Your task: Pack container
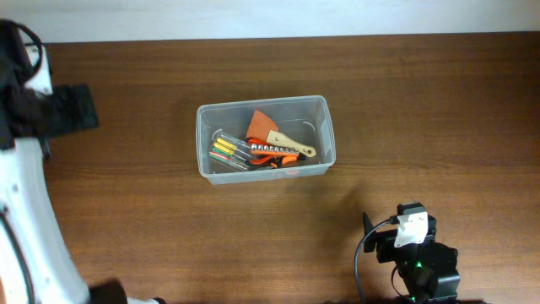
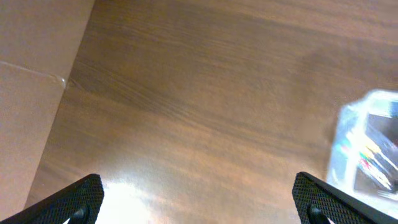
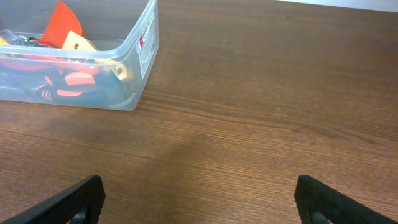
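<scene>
With the right arm (image 1: 418, 257) at the counter's (image 1: 439, 101) near edge and the left arm (image 1: 25, 194) at its left edge, both pairs of jaws apart and empty, a careless reach could shove the light, clear rectangular plastic tub (image 1: 263, 102), sitting mid-counter toward the far edge, and jostle its orange and yellow hand tools (image 1: 253, 150).

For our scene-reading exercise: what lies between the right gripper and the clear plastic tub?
Only bare brown wooden table between right gripper and clear rectangular plastic tub, per right wrist view.
</scene>
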You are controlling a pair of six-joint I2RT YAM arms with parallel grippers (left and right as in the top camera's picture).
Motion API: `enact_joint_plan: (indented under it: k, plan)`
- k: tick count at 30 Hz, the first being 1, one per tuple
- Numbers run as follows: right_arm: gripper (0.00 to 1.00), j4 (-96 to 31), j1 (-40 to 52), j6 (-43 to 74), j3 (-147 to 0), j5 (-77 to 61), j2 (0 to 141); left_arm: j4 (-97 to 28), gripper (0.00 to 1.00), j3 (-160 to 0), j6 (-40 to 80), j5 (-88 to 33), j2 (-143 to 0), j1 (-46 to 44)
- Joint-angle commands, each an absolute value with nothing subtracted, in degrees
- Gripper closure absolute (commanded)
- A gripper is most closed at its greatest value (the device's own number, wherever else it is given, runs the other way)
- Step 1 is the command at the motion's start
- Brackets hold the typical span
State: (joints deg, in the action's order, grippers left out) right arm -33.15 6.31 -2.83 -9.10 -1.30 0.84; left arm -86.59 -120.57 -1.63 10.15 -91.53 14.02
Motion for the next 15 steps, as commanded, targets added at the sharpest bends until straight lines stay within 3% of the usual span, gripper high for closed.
enact_joint_plan:
  k: [1, 11, 15]
  plan:
    - [0.02, -32.9, 5.9, -2.5, -8.7, -0.6, 0.2, -86.4, 0.01, -111.4, -0.8, 10.3, -80.2, 11.6]
    - [0.02, -32.9, 5.9, -2.5, -8.7, -0.6, 0.2, -44.0, 0.01, -67.7, -1.2, 9.8, -48.1, 7.0]
    - [0.02, -32.9, 5.9, -2.5, -8.7, -0.6, 0.2, -32.4, 0.01, -52.0, -1.2, 8.5, -36.3, 5.3]
